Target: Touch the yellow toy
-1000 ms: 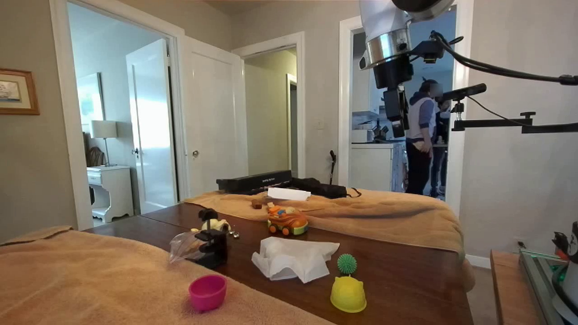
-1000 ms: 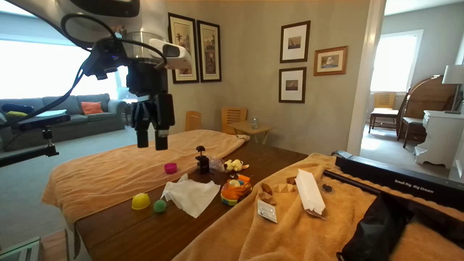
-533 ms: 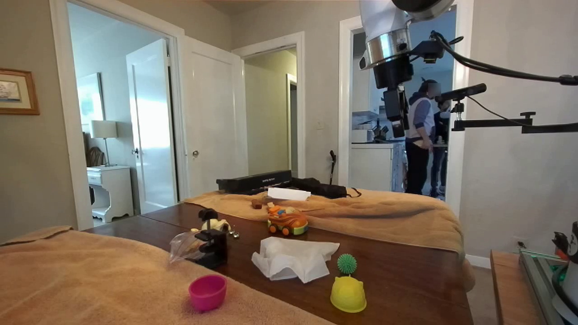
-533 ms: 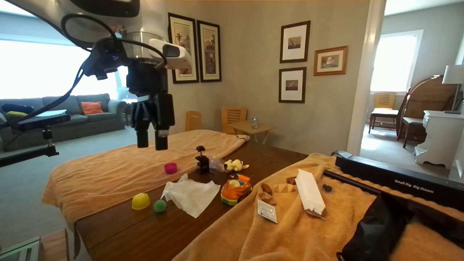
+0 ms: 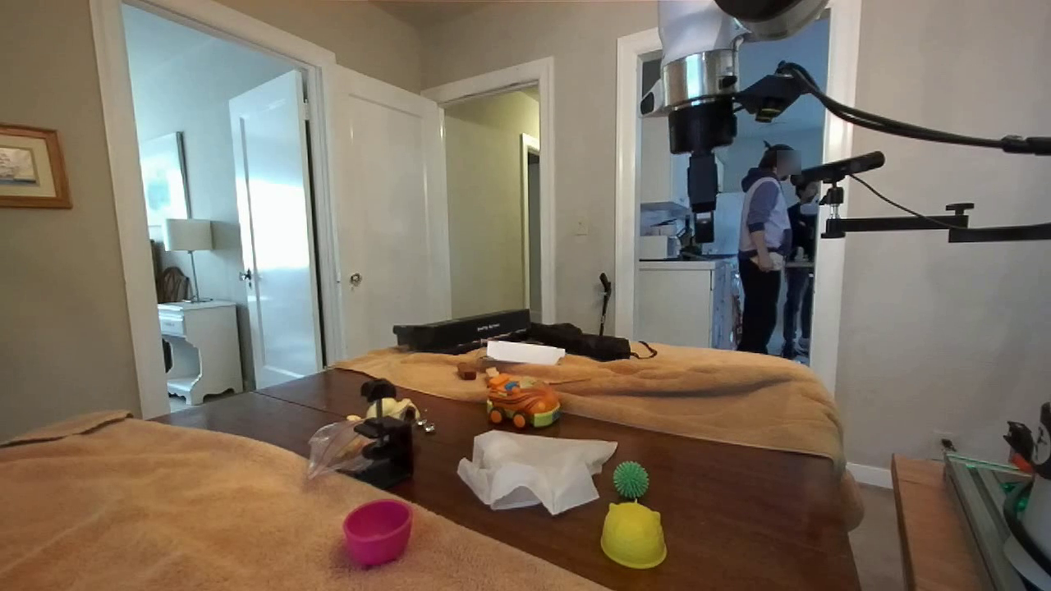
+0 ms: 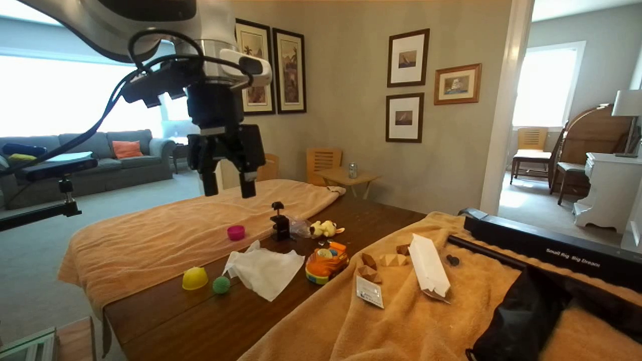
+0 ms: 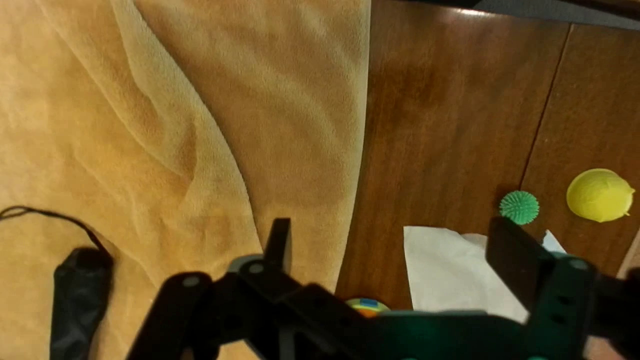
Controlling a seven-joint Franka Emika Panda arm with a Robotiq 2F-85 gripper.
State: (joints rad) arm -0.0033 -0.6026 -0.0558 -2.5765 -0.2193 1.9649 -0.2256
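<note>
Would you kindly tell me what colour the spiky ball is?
The spiky ball is green; it shows best in the wrist view.

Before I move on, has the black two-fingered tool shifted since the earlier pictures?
Yes. In an exterior view, the tool has moved toward the picture's right, closer in the image to the unmoved upright black clamp.

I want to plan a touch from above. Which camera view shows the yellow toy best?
The wrist view: the yellow toy looks largest there, unobstructed and seen from above, though near the picture's right edge. In both exterior views it is also unobstructed, but smaller and seen more from the side.
</note>
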